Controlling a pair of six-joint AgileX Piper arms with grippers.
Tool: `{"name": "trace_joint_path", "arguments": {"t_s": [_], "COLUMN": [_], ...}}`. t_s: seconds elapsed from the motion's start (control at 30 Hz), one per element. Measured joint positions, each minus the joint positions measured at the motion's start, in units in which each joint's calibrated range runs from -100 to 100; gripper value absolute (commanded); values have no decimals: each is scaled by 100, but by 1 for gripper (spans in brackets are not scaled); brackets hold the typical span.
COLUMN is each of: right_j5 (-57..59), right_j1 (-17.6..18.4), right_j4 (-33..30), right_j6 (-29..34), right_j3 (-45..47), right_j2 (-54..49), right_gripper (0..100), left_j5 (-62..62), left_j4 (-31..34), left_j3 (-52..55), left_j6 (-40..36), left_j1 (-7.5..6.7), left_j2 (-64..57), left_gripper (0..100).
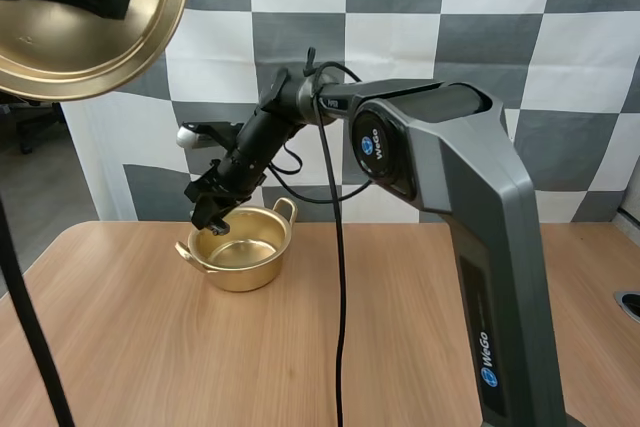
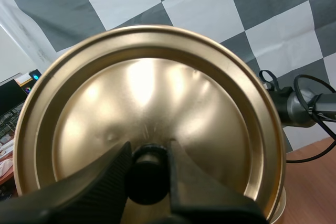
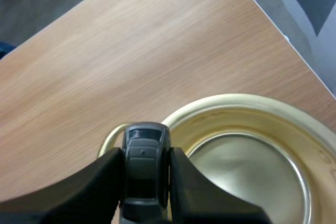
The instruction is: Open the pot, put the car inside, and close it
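Two firm grips over light wooden table (image 1: 420, 327): left gripper (image 2: 149, 174) clamped on round golden metal lid (image 2: 157, 93), high left of open golden metal pot (image 1: 240, 252); right gripper (image 3: 146, 182) pinching small dark-grey toy car (image 3: 144, 153) above pot's edge. Released here, likely to drop into pot.

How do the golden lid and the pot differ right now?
The lid hangs high, pinched at its knob by the left gripper; the pot sits on the table. The lid is tilted, the pot upright and open. The lid is a shallow disc; the pot is a deeper bowl. Both are shiny gold metal.
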Motion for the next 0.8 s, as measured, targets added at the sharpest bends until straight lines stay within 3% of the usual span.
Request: {"name": "trace_joint_path", "arguments": {"t_s": [0.17,0.8], "right_j5": [0,0], "right_j1": [-92,-109], "right_j4": [-392,-420], "right_j6": [0,0], "right_j3": [0,0], "right_j2": [224,431], "right_gripper": [0,0], "left_j5": [0,0], "left_j4": [0,0], "left_j3": [0,0], "left_j6": [0,0], "left_j1": [0,8], "left_j2": [-15,-28], "left_gripper": [0,0]}}
